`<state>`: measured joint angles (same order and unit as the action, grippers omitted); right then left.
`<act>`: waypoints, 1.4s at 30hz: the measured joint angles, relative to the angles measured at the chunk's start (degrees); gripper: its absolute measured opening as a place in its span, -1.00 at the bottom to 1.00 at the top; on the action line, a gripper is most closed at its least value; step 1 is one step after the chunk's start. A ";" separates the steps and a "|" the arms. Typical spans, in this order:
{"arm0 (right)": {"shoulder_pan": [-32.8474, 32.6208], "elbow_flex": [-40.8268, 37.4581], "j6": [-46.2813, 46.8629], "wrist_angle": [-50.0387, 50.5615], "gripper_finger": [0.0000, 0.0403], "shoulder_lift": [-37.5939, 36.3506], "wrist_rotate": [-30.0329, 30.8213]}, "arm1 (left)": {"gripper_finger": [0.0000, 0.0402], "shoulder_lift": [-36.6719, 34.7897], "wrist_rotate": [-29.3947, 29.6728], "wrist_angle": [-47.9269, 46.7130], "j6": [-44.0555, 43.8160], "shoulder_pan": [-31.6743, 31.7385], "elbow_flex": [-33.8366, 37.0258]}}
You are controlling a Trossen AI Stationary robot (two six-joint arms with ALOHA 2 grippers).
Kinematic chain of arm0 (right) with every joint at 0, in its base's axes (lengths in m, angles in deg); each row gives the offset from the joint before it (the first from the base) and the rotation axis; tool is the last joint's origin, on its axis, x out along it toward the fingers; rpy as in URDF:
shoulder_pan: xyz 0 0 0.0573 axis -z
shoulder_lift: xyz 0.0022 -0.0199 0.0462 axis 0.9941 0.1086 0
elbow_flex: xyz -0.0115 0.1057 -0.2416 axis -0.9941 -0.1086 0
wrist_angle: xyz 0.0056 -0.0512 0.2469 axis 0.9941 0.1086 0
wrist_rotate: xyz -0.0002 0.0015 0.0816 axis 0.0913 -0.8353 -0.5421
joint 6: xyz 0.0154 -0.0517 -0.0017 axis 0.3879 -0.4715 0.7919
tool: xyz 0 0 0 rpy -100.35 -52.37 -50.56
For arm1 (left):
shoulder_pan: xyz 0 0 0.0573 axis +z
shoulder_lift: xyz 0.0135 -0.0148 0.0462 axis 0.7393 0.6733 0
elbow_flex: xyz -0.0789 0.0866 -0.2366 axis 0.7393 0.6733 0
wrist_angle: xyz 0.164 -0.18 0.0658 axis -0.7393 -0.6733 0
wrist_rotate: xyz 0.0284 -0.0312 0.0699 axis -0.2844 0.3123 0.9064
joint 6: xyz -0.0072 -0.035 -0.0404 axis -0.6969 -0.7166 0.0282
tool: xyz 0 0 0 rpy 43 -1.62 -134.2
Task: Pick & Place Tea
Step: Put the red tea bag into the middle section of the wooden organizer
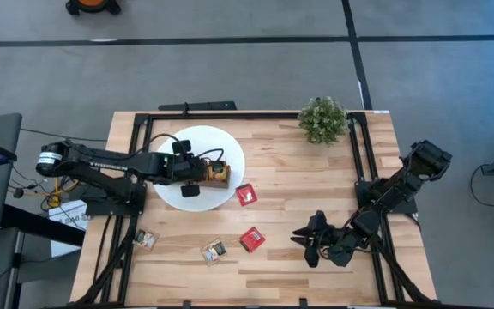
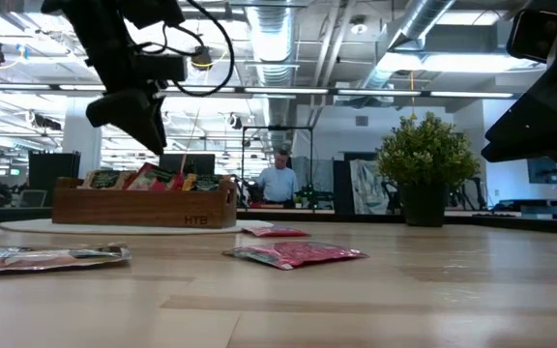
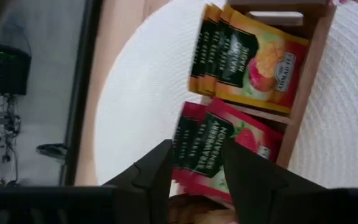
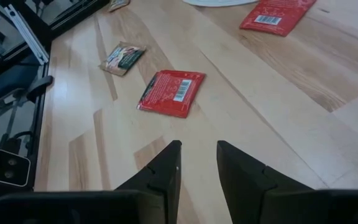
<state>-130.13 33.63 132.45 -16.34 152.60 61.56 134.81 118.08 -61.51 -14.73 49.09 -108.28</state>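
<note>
We see flat square tea sachets: red [image 3: 213, 152] and orange-yellow [image 3: 253, 59] ones standing in the tray [image 3: 306, 74] just below the spread left gripper [image 3: 197, 168]; right gripper [image 4: 197, 165] slightly parted, a red sachet [image 4: 171, 93] ahead on the tabletop [image 4: 260, 112].

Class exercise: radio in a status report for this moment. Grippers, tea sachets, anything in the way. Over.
Left gripper open above the wooden tray, red sachets filed beneath. Right gripper open, empty, low over table. Four loose sachets remain. Nothing blocking. Over.

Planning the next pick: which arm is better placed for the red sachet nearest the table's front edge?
Right, probably. The right gripper sits low, fingers apart and empty, facing that red sachet. The left gripper is over the wooden tray on the white disc, farther away.
</note>
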 joint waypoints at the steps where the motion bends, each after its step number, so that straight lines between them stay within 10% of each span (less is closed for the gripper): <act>1: -0.02 0.00 0.00 0.00 -0.53 0.00 0.00 | -0.33 -0.29 0.30 -0.55 -0.12 -0.18 -0.51; 10: -0.11 0.00 0.02 -0.86 -0.53 0.00 0.00 | -0.43 -3.81 2.61 -3.62 -4.73 -2.07 -1.71; 20: -0.09 0.00 -0.95 -0.88 -0.53 0.00 0.00 | -0.97 -3.61 4.21 3.96 -6.15 2.33 4.09; 37: -0.11 0.00 -1.05 -1.92 -0.53 0.00 0.00 | -1.00 -3.96 3.94 -0.96 -10.36 0.06 8.00; 42: -0.11 0.00 -1.42 -1.92 -0.53 0.00 0.00 | -1.00 -5.15 7.49 9.87 -9.80 -1.16 8.00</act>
<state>-130.24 33.63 131.04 -18.27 152.60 61.56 129.66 125.58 -51.64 -24.54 47.93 -100.27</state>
